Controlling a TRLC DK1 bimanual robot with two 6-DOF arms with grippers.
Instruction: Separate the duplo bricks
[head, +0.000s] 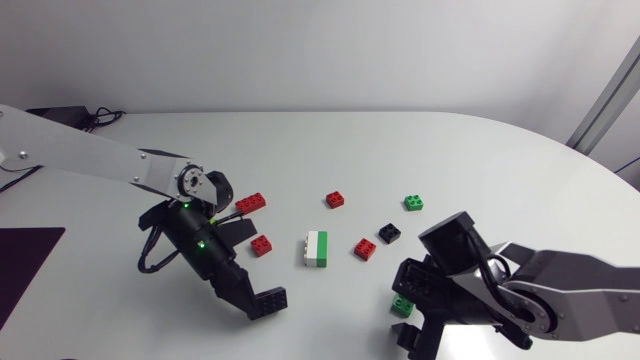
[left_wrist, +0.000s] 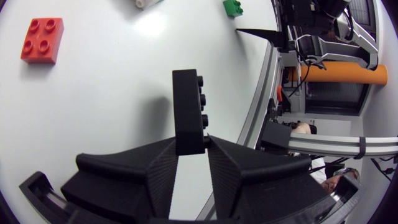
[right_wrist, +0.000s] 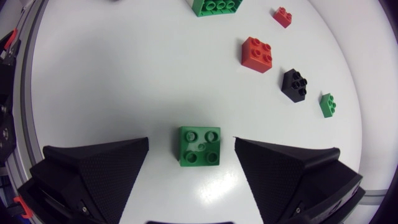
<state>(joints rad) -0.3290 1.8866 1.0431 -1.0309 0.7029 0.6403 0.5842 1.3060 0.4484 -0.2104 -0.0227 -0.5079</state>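
Currently left end effector (left_wrist: 189, 146) is clamped on the held black brick (left_wrist: 188, 112), gripped on edge with studs pointing sideways, near the front of the table (head: 330, 140). Right end effector (right_wrist: 191, 140) is spread wide. A green 2x2 brick (right_wrist: 200, 145) is seen lying studs-up between its fingers, with gaps on both sides, not gripped. Ahead of that, a red 2x2 brick (right_wrist: 257, 54) and a loose black brick (right_wrist: 295, 84) are placed near each other. Mid-table, a green-and-white stack (head: 316, 249) is seen joined, between the two arms. A small red brick (head: 262, 245) is located just beside the left arm's wrist. Further back, a long red brick (head: 250, 203), another red brick (head: 336, 199) and a far green brick (head: 413, 203) are spread well apart in a loose row.
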